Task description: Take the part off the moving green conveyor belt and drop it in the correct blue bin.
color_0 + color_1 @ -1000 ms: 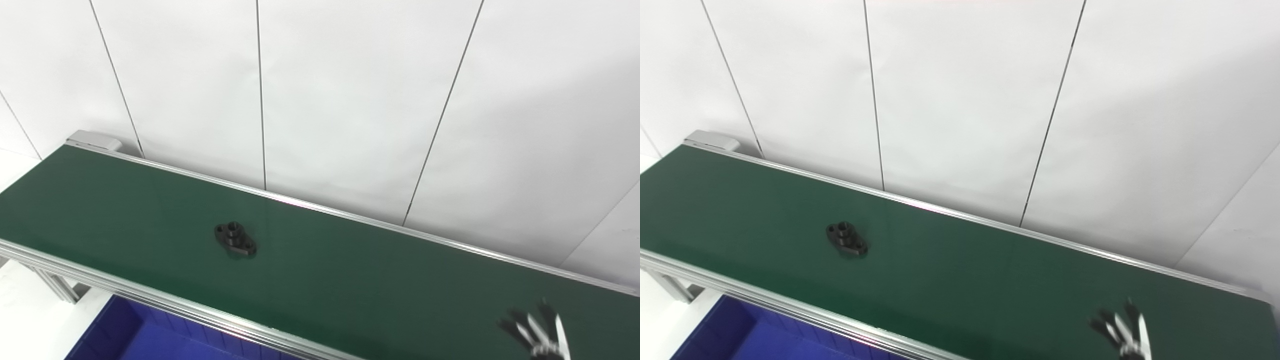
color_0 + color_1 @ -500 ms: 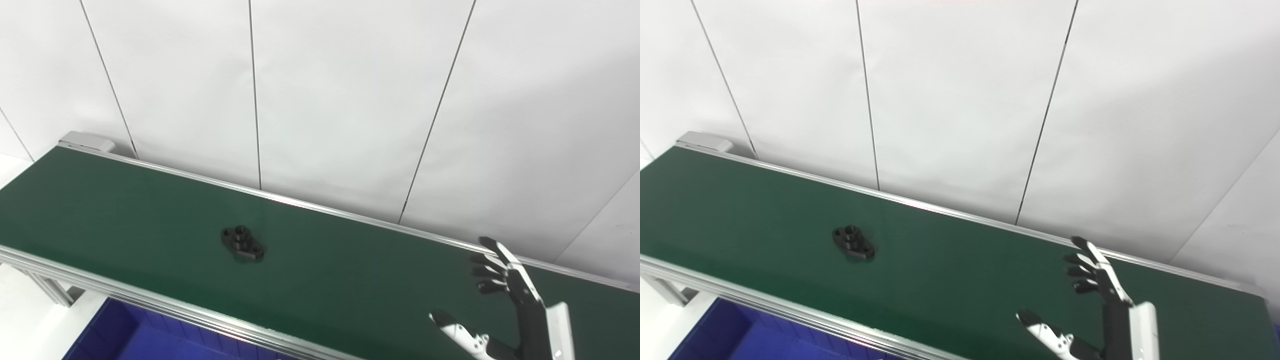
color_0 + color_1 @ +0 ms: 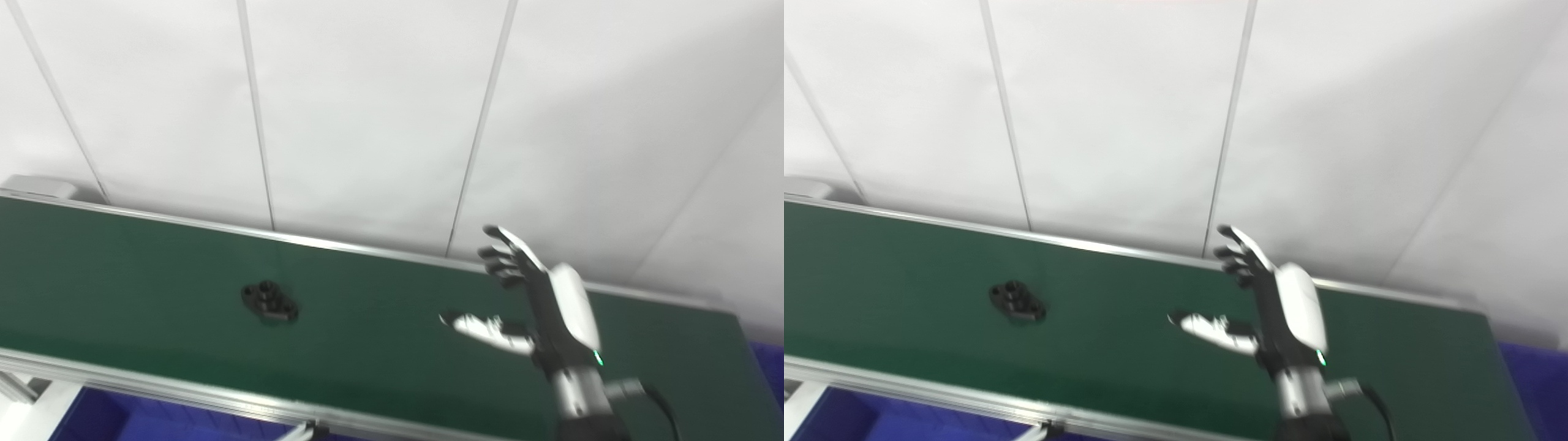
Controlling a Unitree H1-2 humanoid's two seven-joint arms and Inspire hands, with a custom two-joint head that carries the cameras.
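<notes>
A small black flanged part (image 3: 269, 303) lies flat on the green conveyor belt (image 3: 380, 343), left of the middle. My right hand (image 3: 539, 306) hovers over the belt's right half, well to the right of the part and apart from it. It is open, its fingers spread toward the back rail and its thumb (image 3: 1213, 327) pointing left toward the part, with nothing in it. A pale sliver (image 3: 300, 432) at the bottom edge may be my left hand; its state cannot be made out.
A blue bin (image 3: 122, 419) sits below the belt's front rail at the lower left, and another blue bin (image 3: 1534, 373) shows past the belt's right end. A white panelled wall (image 3: 367, 122) stands close behind the back rail (image 3: 343, 245).
The camera has swung to the right. My right hand has risen from the bottom right corner and moved left over the belt, fingers spread. The part has drifted rightward along the belt.
</notes>
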